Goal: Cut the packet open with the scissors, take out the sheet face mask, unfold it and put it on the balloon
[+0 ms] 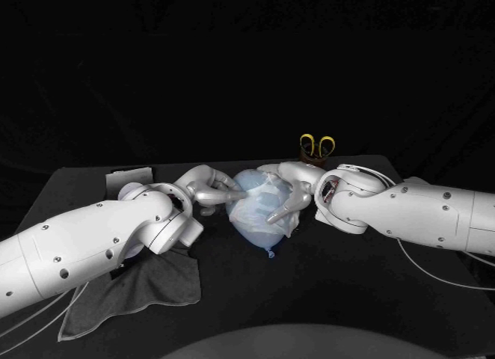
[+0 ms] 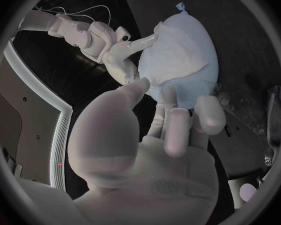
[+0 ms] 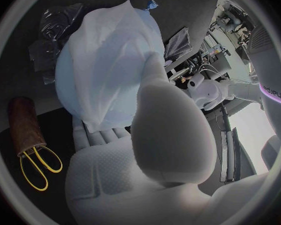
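A pale blue balloon lies on the black table between my two hands, knot toward me. The white sheet mask is draped over its top, wrinkled; it shows again in the left wrist view and the right wrist view. My left hand touches the balloon's left side with its fingers curled. From the other side, my right hand cups the mask and the balloon between thumb and fingers. My right hand holds the balloon. Yellow-handled scissors stand in a brown holder behind the balloon.
A dark grey cloth lies at the front left under my left arm. A pale flat packet sits at the back left. Crumpled dark plastic lies beside the balloon.
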{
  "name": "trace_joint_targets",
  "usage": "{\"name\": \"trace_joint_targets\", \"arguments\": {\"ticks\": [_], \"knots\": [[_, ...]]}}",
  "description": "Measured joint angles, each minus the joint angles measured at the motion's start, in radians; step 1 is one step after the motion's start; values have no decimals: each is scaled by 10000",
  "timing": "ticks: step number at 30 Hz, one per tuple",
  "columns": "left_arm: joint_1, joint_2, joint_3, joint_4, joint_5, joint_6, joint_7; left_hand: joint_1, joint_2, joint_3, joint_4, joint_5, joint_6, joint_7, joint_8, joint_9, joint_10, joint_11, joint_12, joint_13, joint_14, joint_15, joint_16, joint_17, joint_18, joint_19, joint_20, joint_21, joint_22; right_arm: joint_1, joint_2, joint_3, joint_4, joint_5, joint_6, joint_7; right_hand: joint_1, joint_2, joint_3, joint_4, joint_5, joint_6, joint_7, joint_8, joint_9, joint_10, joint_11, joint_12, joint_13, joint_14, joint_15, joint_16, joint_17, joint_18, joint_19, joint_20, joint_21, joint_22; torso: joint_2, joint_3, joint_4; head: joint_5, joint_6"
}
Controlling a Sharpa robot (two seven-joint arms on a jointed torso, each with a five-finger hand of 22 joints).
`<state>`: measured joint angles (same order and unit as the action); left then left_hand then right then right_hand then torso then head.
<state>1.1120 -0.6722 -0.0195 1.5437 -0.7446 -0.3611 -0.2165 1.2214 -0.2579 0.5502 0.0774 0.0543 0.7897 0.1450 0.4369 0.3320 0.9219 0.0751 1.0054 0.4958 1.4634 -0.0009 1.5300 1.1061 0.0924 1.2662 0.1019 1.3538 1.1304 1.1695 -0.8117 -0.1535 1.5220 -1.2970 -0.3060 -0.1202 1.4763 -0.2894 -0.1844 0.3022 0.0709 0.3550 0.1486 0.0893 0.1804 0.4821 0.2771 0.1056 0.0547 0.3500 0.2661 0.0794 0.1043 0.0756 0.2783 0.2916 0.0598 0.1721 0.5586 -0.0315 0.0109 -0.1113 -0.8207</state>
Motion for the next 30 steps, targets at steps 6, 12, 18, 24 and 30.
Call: {"name": "trace_joint_targets", "arguments": {"ticks": [6, 12, 18, 24, 30], "knots": [[5, 22, 1, -16, -199, 250, -33, 54, 54, -219, 78, 0, 194, -19, 1, -81, 2, 0, 125, -1, 0, 0, 4, 139, -1, 0, 0, -1, 123, -5, 4, 0, -4, -4, 0, -8, 0, 0, 0, 0, 0, -1, 0, 31, -1, 0, 0, -19, -1, 0, 0, 0, -1, 0, 0, 0, 0, 0, 2, 1, -3, 8, 12], [5, 24, 0, -4, -304, 477, -43, 398, 209, -301, 82, 0, 690, -177, 72, -138, 78, -151, 255, -2, -12, -13, 4, -17, -3, 106, -90, 20, 264, -8, 5, 1, -6, -7, 0, -14, 0, 0, 0, 0, -1, -2, 0, 31, -4, -1, 0, 16, -5, 0, 0, 0, -2, 0, 0, 0, 0, 8, 3, 0, -3, -11, 9], [-1, 14, -6, 8, -326, 637, -26, 798, 365, -318, 4, 0, 1071, -323, 263, -142, 147, -291, 282, -34, -53, -170, 4, -194, -4, 224, -176, 132, 423, -10, 3, 2, -2, -10, 0, -15, 0, 0, 0, 0, -1, -1, 0, 31, -7, -2, 0, 16, -9, 0, 0, 0, -2, 0, 0, 0, 0, 7, 4, -1, -1, -35, 8], [-1, 47, -6, -35, -328, 714, -22, 910, 382, -285, -46, 0, 1013, -265, 172, -225, 148, -292, 282, -84, -54, -170, 3, -240, -7, 371, -217, 231, 587, -12, 0, 3, 3, -13, 1, -18, 0, 0, -1, 0, -1, -2, 0, 31, -6, -3, -1, 15, -4, 0, 0, 0, -3, 0, 0, 0, 0, 7, 7, -1, -2, -39, 13], [-1, 170, -8, -206, -328, 765, -29, 958, 431, -259, -72, 0, 850, -179, -55, -363, 314, -269, 427, -86, -54, -170, 2, -851, -9, 599, -221, 397, 930, -11, -4, 4, 4, -16, 1, -35, 0, 0, 0, 0, -1, -3, 1, 30, -2, -4, -1, 13, -2, 0, 0, 0, -4, 0, 0, 0, 0, 6, 9, 0, -5, -39, 18]]}}
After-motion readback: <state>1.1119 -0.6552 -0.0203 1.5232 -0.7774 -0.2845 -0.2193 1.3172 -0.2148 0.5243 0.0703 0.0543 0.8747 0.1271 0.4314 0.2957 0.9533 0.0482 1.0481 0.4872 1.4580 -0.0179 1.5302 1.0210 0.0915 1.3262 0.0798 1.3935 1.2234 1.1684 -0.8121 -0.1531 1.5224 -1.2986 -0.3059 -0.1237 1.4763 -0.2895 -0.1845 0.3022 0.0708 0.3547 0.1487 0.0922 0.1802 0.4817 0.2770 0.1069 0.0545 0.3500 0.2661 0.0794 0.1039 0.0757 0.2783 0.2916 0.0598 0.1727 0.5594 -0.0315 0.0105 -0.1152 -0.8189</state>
